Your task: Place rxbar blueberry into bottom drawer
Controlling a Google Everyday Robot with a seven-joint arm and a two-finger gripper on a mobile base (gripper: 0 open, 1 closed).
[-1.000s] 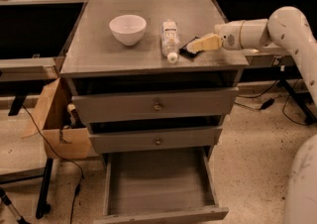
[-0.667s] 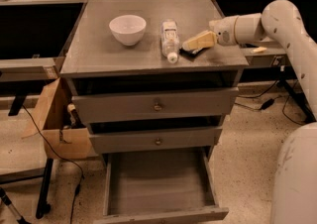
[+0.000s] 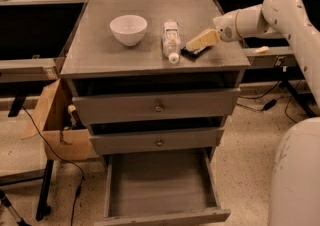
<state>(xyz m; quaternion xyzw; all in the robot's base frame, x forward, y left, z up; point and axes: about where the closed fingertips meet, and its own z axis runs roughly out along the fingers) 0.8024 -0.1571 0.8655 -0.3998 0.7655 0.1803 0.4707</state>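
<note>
Atop the cabinet (image 3: 95,50): one bowl (image 3: 128,29), one bottle (image 3: 171,40), pincer (image 3: 196,44) at one rxbar blueberry (image 3: 192,53)

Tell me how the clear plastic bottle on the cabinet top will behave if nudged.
The clear plastic bottle lies on its side, so a sideways nudge would probably roll it. It looks small, so likely light. The claw, just right of it over the dark flat snack bar, could easily bump it.
</note>
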